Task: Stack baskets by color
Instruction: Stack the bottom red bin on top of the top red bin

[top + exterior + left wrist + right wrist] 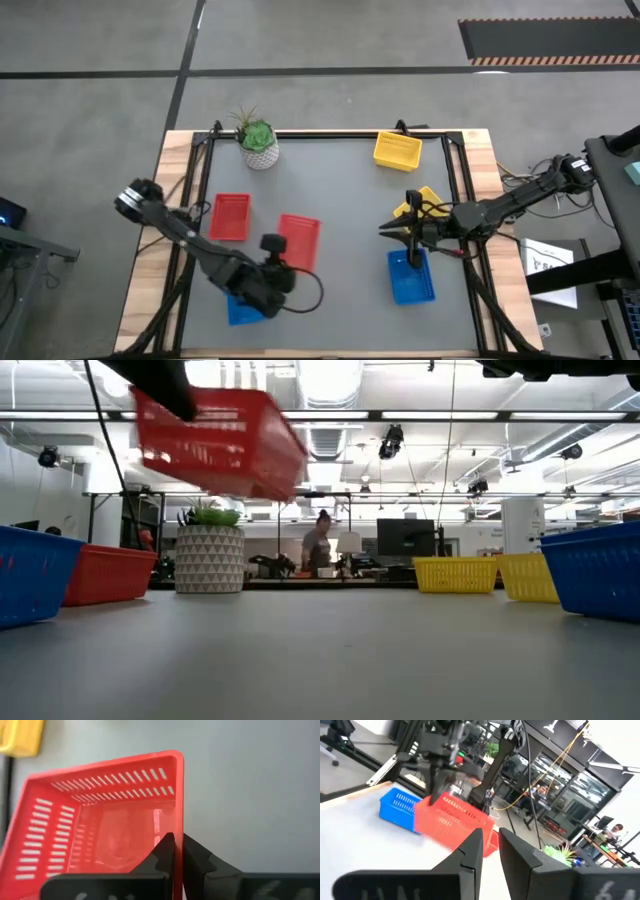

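Note:
My left gripper [277, 250] is shut on a red basket [300, 240], which shows raised and tilted in the low view [220, 445]. A second red basket [231, 216] rests flat on the table to its left. A blue basket [245, 310] lies under my left arm near the front edge. My right gripper [392, 232] hovers over the table's right half with a narrow gap between its fingers [491, 835] and nothing in it. Beside it stand a blue basket [410, 275] and a yellow basket [428, 203]. Another yellow basket [397, 150] sits at the far right. My left gripper pinches one side wall of the red basket at its rim [178, 822], with one finger [162, 852] inside the basket and the other [197, 855] outside. The fingers come slanting down from the table's left side. The basket hangs tilted, lifted clear of the table.
A green plant in a white patterned pot [258, 142] stands at the far edge, left of centre. The grey mat's middle [350, 200] lies bare between the two arms. Black frame bars run along the table's left and right sides.

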Action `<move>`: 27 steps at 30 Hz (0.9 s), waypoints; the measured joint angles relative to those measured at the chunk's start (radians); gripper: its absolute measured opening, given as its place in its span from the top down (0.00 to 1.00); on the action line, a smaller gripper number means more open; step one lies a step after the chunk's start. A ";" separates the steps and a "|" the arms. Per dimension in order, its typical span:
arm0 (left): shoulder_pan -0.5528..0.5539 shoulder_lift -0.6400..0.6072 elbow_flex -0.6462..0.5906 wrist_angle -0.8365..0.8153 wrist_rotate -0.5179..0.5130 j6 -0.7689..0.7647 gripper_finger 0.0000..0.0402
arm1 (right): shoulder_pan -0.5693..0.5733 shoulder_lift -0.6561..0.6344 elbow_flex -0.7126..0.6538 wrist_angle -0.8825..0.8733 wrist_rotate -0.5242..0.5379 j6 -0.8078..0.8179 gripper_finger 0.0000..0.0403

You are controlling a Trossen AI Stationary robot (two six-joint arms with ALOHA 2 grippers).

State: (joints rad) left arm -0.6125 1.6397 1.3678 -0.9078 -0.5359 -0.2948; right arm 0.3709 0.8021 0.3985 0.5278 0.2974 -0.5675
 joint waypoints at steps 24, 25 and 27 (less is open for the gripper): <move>-0.154 -0.466 -0.403 -0.436 -0.042 -0.330 1.00 | -0.005 0.046 0.000 0.002 -0.009 0.016 0.87; -0.156 -0.482 -0.417 -0.436 -0.027 -0.330 1.00 | -0.005 0.046 0.000 0.001 -0.008 0.016 0.87; -0.156 -0.512 -0.445 -0.436 -0.002 -0.341 1.00 | -0.005 0.048 0.000 0.002 -0.009 0.017 0.87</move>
State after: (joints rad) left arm -0.7689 1.1277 0.9227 -1.3439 -0.5380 -0.6353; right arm 0.3656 0.8496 0.3985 0.5295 0.2887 -0.5504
